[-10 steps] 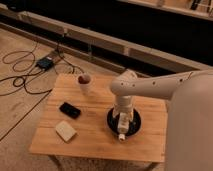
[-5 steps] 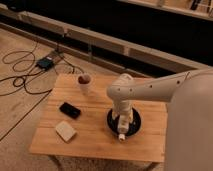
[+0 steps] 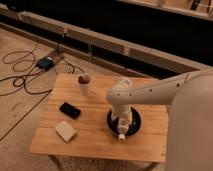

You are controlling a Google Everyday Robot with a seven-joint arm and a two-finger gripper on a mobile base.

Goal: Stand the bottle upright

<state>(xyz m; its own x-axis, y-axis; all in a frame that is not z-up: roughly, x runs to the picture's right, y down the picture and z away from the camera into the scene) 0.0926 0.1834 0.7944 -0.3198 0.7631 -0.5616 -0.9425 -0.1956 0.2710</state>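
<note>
Slightly lower than before, the white arm [image 3: 120, 95] has sunk toward the black bowl [image 3: 136, 119], while the bottle [image 3: 121, 134] has not moved. The gripper claw [image 3: 122, 123] hangs over the bowl on the wooden table [image 3: 100, 142], its fingers spread and pinching nothing. The bottle lies on its side just in front of the claw, across the near rim of the bowl, with its cap pointing to the table's near edge. Picture-left of the claw are a black phone [image 3: 70, 110] and a pale block [image 3: 65, 130]; a white cup [image 3: 85, 86] stands behind-left.
</note>
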